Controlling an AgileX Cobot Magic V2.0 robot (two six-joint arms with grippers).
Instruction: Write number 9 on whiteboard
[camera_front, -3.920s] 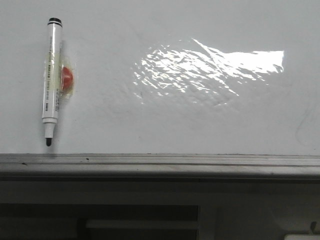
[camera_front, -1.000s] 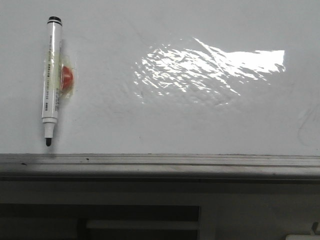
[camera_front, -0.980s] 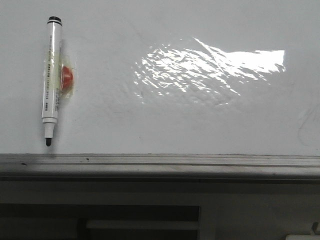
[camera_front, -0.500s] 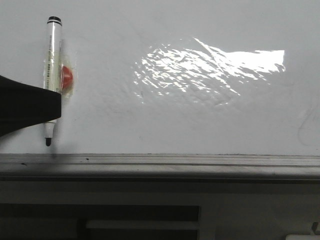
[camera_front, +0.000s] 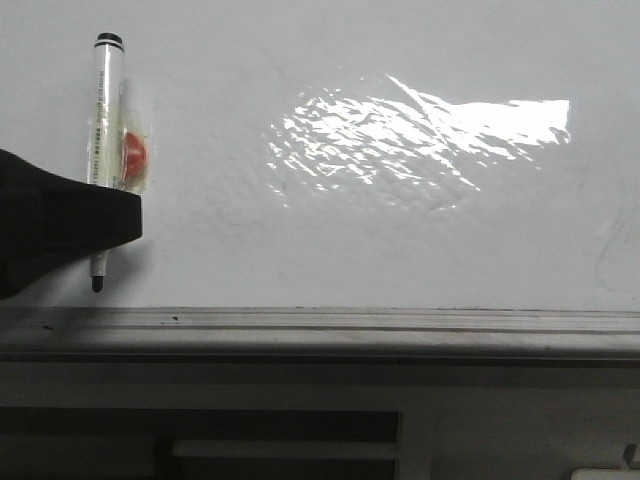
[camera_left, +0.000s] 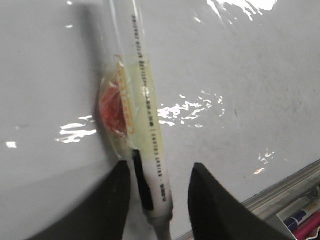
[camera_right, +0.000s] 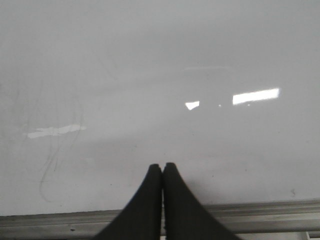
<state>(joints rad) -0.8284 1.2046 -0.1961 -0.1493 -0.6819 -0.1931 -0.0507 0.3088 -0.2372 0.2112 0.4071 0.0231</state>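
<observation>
The whiteboard (camera_front: 400, 240) is glossy white with faint grey smudges; no black number 9 line shows on it. A white marker (camera_front: 105, 110) hangs upright, black tip down, taped to a red holder (camera_front: 133, 155) at the far left. My left gripper (camera_front: 132, 215) reaches in from the left across the marker's lower body. In the left wrist view the left gripper (camera_left: 160, 170) is open, one finger on each side of the marker (camera_left: 142, 100), with gaps showing. My right gripper (camera_right: 162, 166) is shut and empty in front of the board (camera_right: 160, 75); it does not show in the front view.
A grey metal ledge (camera_front: 320, 325) runs along the board's lower edge and also shows in the right wrist view (camera_right: 275, 207). Coloured pens (camera_left: 300, 220) lie below the ledge near the left arm. A bright glare patch (camera_front: 420, 135) sits on the board.
My left gripper came in from the left edge and moved right, so it now covers the marker's lower body. The marker and board have not moved.
</observation>
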